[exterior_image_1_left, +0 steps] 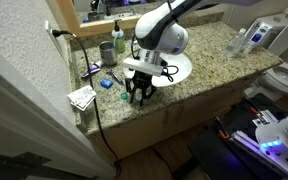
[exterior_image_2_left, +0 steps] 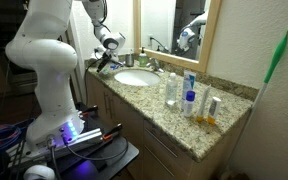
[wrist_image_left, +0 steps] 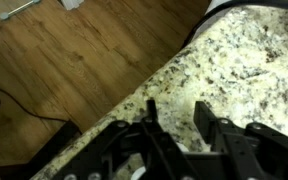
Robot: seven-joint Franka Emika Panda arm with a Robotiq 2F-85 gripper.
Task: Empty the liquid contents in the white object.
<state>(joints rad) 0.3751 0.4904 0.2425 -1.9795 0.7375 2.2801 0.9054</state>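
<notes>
No legible text in any view. Bottles on the table carry labels, all too small and blurred to read. No brands, numbers or signs made out.

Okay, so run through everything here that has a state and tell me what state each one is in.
End effector: jaws apart, a small white object seen between them.
Grey cup: upright on the counter.
Bottles: upright beside the sink.
Paper: lying flat at the counter's corner.
Small white container: too small to make out.
</notes>
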